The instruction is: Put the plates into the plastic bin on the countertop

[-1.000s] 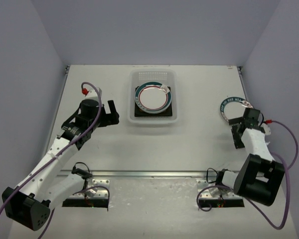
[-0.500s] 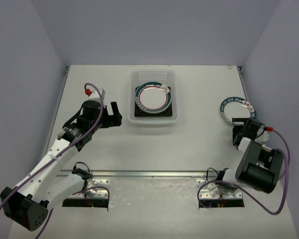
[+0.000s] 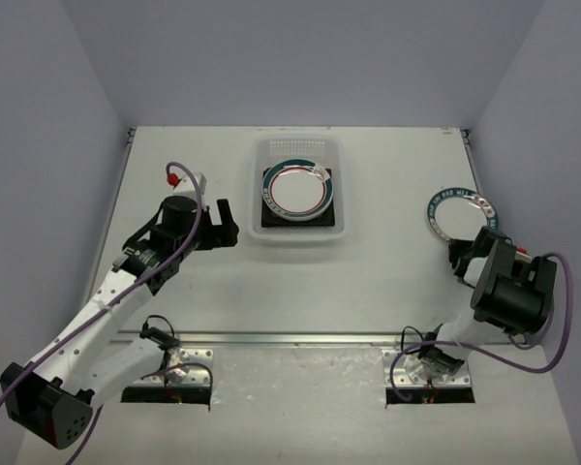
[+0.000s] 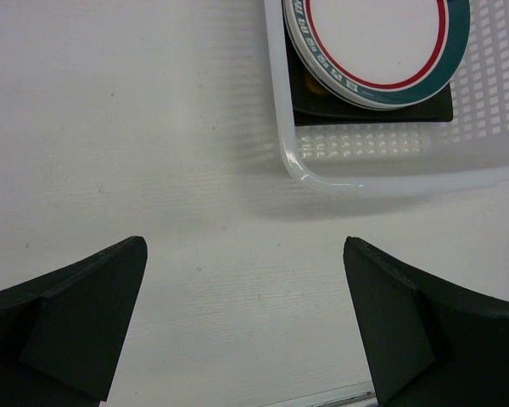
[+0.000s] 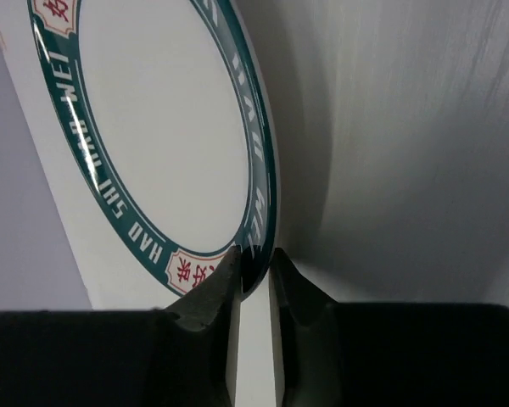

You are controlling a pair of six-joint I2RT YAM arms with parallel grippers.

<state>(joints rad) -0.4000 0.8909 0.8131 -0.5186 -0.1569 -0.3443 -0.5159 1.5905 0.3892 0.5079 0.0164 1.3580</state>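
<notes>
A round white plate with a green lettered rim (image 3: 459,213) lies on the countertop (image 3: 368,281) at the right. My right gripper (image 3: 461,250) is at its near edge. In the right wrist view the fingers (image 5: 216,292) are pinched on that plate's (image 5: 161,127) rim, at the right gripper (image 5: 254,270). The plastic bin (image 3: 255,194) holds a round green-and-red-rimmed plate (image 3: 297,188) stacked on a dark square plate (image 3: 271,219). My left gripper (image 3: 223,221) hovers open left of the bin, nothing between its fingers (image 4: 76,322).
The left wrist view shows the bin's near corner (image 4: 322,182), the stacked round plate (image 4: 377,38) and the dark square plate (image 4: 365,110) under it. Grey walls enclose the table on three sides. A metal rail (image 3: 290,338) runs along the front.
The right arm folded back and lowered, and its jaws closed from wide open onto the plate's near rim. The left gripper drifted slightly toward the bin, still open.
</notes>
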